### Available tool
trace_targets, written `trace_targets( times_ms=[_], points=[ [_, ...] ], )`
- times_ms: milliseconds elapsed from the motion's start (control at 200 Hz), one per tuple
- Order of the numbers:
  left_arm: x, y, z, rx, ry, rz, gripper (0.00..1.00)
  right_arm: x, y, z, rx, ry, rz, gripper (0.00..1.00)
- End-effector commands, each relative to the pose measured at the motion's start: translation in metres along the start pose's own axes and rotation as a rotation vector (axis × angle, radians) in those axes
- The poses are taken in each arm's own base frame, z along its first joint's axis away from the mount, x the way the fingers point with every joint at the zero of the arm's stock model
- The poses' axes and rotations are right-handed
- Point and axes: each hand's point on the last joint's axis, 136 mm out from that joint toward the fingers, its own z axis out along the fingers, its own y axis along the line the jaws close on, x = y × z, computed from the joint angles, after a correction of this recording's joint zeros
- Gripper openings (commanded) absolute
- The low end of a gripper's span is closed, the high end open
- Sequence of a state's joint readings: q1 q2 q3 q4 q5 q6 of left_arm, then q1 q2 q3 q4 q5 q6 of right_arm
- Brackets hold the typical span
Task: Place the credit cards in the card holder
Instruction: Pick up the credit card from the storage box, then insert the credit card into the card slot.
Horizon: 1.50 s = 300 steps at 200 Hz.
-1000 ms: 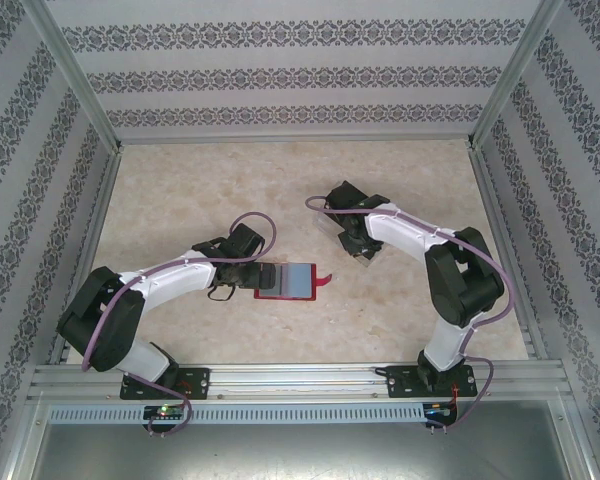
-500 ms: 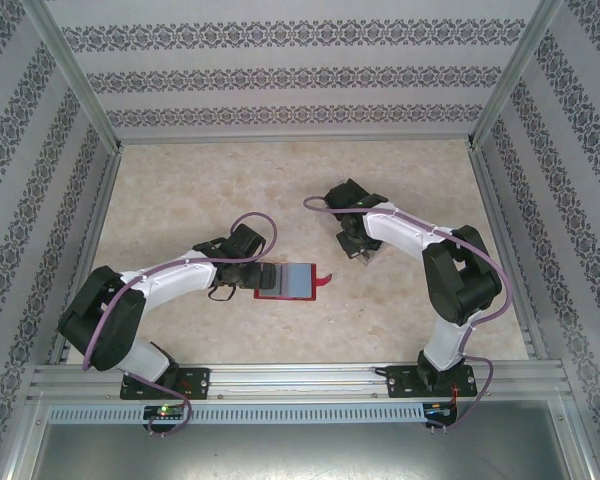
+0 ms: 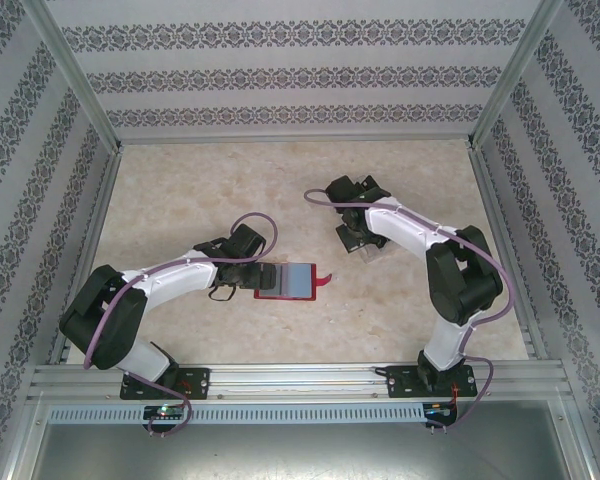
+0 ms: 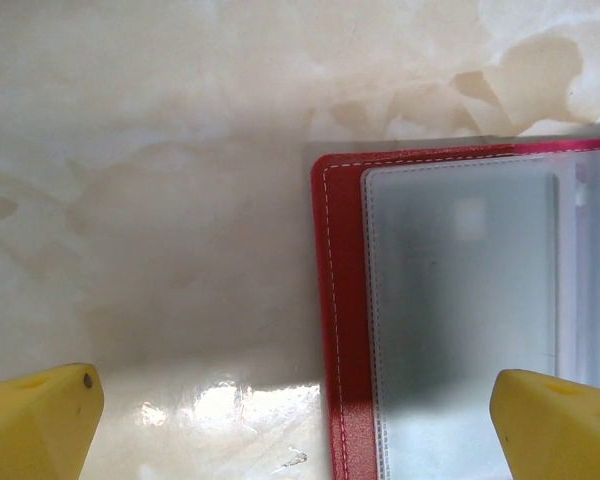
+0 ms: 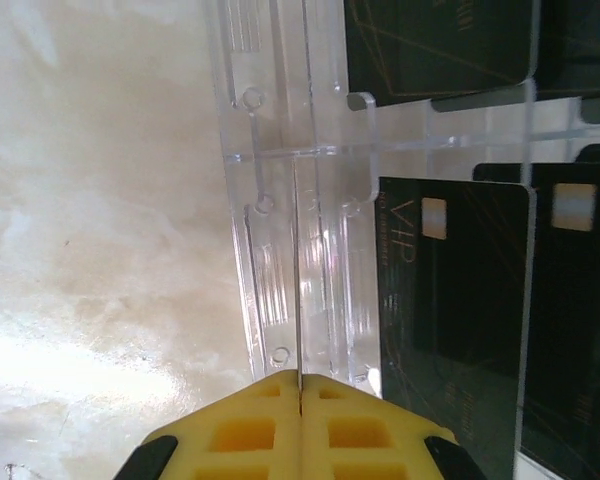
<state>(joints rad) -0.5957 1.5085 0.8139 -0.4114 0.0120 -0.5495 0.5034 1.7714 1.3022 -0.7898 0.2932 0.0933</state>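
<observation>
Since a second ago the right arm's wrist has been shifted slightly and its jaws have been brought together, while the left arm has been kept in place. The right gripper [image 5: 300, 415] is seen closed, its yellow fingers [image 5: 245, 435] pinching a thin card seen edge-on at the near edge of a clear plastic tiered rack [image 5: 280, 200]. The other thin black rectangular credit cards [image 5: 455, 300] are stood in the rack's tiers, just beside the closed fingers. The small dark-red folding card holder [image 3: 285, 280] is laid open on the pale marbled table [image 3: 180, 190], well apart from the rack, its grey-blue inner pocket facing up. The left gripper [image 4: 298, 425] is held wide open at the holder's edge, one fingertip over the pocket, the other over bare table. The table is enclosed by patterned walls [image 3: 300, 75]
</observation>
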Motion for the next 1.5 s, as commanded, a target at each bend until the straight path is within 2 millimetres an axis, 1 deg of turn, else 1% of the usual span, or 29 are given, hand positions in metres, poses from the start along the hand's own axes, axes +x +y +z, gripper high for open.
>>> trace_targets(
  times_ms=[0,80,110,195,225,345,450,550,655,759,879,964,1124,1494],
  points=[
    [-0.009,-0.001,-0.009,-0.025,-0.026,0.033,1.00,-0.018,-0.009,-0.039,-0.027,-0.095,0.023,0.00],
    [-0.011,-0.001,-0.012,-0.032,-0.032,0.043,1.00,-0.023,-0.004,-0.059,-0.082,-0.141,0.052,0.00],
    [-0.011,0.000,-0.012,-0.038,-0.031,0.048,1.00,-0.024,0.001,-0.067,-0.120,-0.163,0.066,0.00],
    [-0.010,0.002,-0.011,-0.048,-0.024,0.064,1.00,-0.025,0.015,-0.082,-0.227,-0.202,0.122,0.00],
    [-0.010,0.002,-0.010,-0.051,-0.020,0.067,1.00,-0.026,0.022,-0.086,-0.280,-0.220,0.153,0.00],
    [-0.005,0.004,-0.007,-0.055,-0.004,0.077,1.00,-0.026,0.062,-0.100,-0.560,-0.270,0.292,0.00],
    [-0.001,0.006,-0.003,-0.065,0.011,0.084,1.00,-0.024,0.095,-0.102,-0.771,-0.298,0.427,0.00],
    [0.004,0.007,0.001,-0.066,0.028,0.089,1.00,-0.019,0.124,-0.101,-0.894,-0.317,0.506,0.00],
    [0.009,0.010,0.007,-0.076,0.046,0.093,1.00,-0.011,0.153,-0.096,-0.964,-0.308,0.551,0.00],
    [0.013,0.014,0.011,-0.092,0.060,0.092,1.00,-0.004,0.175,-0.090,-0.977,-0.304,0.564,0.00],
    [0.018,0.020,0.013,-0.119,0.072,0.088,1.00,0.003,0.188,-0.081,-0.975,-0.304,0.589,0.00],
    [0.020,0.024,0.013,-0.139,0.075,0.084,1.00,0.007,0.192,-0.072,-0.966,-0.306,0.610,0.00],
    [0.022,0.028,0.014,-0.161,0.086,0.081,1.00,0.013,0.192,-0.060,-0.960,-0.310,0.638,0.00],
    [0.025,0.030,0.017,-0.162,0.090,0.075,1.00,0.020,0.195,-0.048,-0.965,-0.310,0.644,0.00]
  ],
)
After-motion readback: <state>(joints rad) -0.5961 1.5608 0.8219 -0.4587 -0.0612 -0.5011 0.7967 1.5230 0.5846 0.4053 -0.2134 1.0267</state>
